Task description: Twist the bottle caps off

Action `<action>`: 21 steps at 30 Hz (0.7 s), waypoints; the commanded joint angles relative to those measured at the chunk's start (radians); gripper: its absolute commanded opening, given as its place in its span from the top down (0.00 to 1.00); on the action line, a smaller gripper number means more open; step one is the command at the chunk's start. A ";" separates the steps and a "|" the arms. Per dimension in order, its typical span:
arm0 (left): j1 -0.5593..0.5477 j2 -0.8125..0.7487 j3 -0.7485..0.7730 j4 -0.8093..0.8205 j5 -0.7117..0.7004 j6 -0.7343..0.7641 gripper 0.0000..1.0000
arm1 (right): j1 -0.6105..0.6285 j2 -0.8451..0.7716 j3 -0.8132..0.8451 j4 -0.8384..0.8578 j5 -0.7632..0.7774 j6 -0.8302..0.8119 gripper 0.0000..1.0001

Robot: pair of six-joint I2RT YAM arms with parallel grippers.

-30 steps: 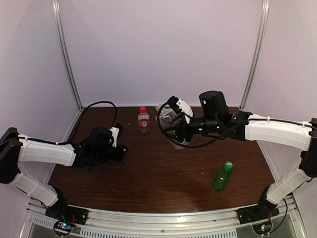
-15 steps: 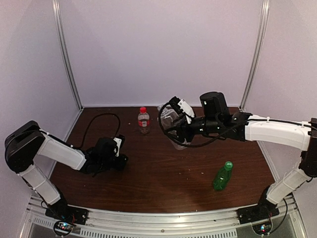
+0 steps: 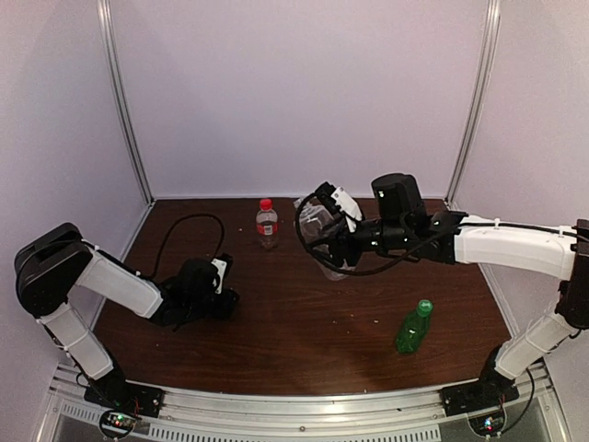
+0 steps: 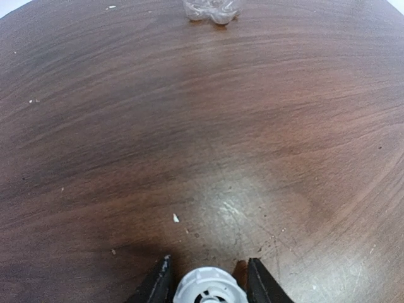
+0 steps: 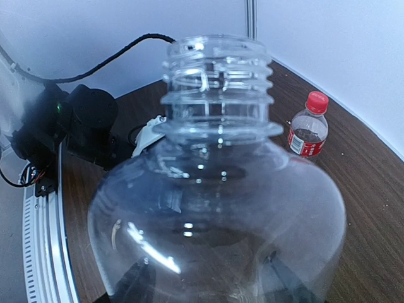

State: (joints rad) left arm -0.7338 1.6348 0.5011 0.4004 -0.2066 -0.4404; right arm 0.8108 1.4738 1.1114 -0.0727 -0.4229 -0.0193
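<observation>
Heads up, left pincer point(image 4: 210, 278) is letting go of the white cap point(image 4: 209, 291) well left of the bottle point(image 5: 218, 189) right pincer point(image 3: 322, 235) grips; sloppy release could roll it off the surface point(image 4: 189, 126).

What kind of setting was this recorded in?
Probably a lab test booth: plain white walls on aluminium posts, and a wooden table with a metal mounting rail along its near edge.
</observation>
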 commanded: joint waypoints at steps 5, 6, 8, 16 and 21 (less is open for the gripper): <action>0.007 -0.043 0.005 -0.010 0.028 -0.005 0.40 | -0.009 -0.007 -0.018 0.032 -0.004 0.009 0.43; 0.007 -0.059 0.008 -0.023 0.031 -0.004 0.36 | -0.009 -0.007 -0.020 0.033 -0.006 0.009 0.43; 0.007 -0.100 0.017 -0.048 0.042 -0.004 0.31 | -0.009 -0.006 -0.022 0.034 -0.011 0.009 0.43; 0.007 -0.306 0.088 -0.170 0.151 0.007 0.22 | -0.010 0.002 -0.021 0.034 -0.071 -0.009 0.42; 0.007 -0.454 0.130 -0.164 0.316 0.014 0.15 | -0.009 0.010 -0.014 0.023 -0.151 -0.027 0.42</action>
State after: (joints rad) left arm -0.7338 1.2732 0.5808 0.2276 -0.0456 -0.4408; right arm 0.8070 1.4746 1.0927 -0.0669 -0.4877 -0.0261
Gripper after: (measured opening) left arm 0.819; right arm 0.579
